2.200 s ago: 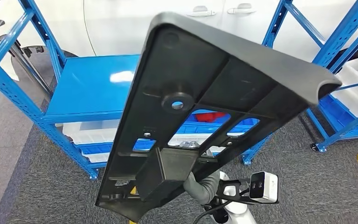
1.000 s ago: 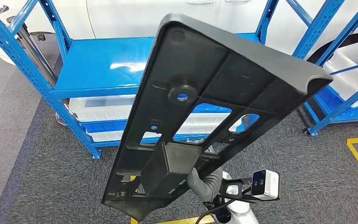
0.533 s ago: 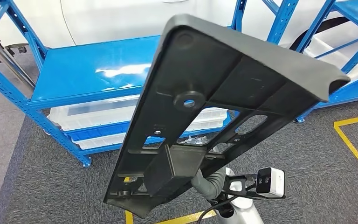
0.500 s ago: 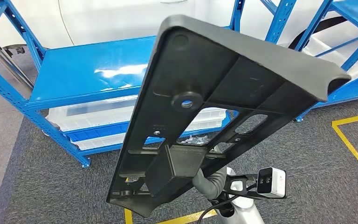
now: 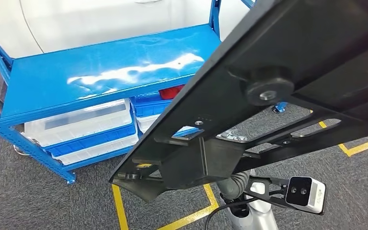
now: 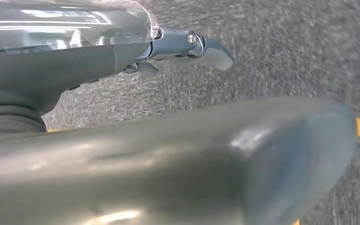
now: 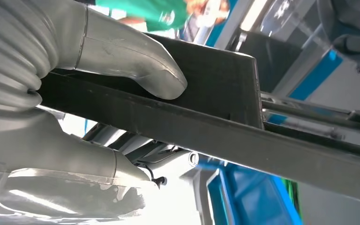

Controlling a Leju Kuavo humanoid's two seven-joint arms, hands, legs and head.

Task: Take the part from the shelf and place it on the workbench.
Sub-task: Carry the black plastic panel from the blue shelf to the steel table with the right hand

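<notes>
A large black plastic part (image 5: 278, 62), ribbed with cut-outs and a round boss, slants across the head view from lower left and runs out at the upper right. My right hand (image 5: 232, 184) grips its lower end from beneath, mostly hidden by the part. In the right wrist view the thumb (image 7: 122, 51) presses on one face of the part (image 7: 215, 126) and the fingers lie against the other face. My left hand (image 6: 168, 164) hangs over grey carpet with a finger (image 6: 206, 47) stretched out and nothing in it.
A blue steel shelf rack (image 5: 100, 72) stands ahead at the left, with white and blue bins (image 5: 81, 124) on its lower level. A white car body (image 5: 100, 19) is behind it. Yellow tape lines (image 5: 191, 218) mark the grey carpet.
The whole picture has shifted, so the camera has moved; the rack now sits further left. The part looms larger and lies flatter, its upper end out of the picture.
</notes>
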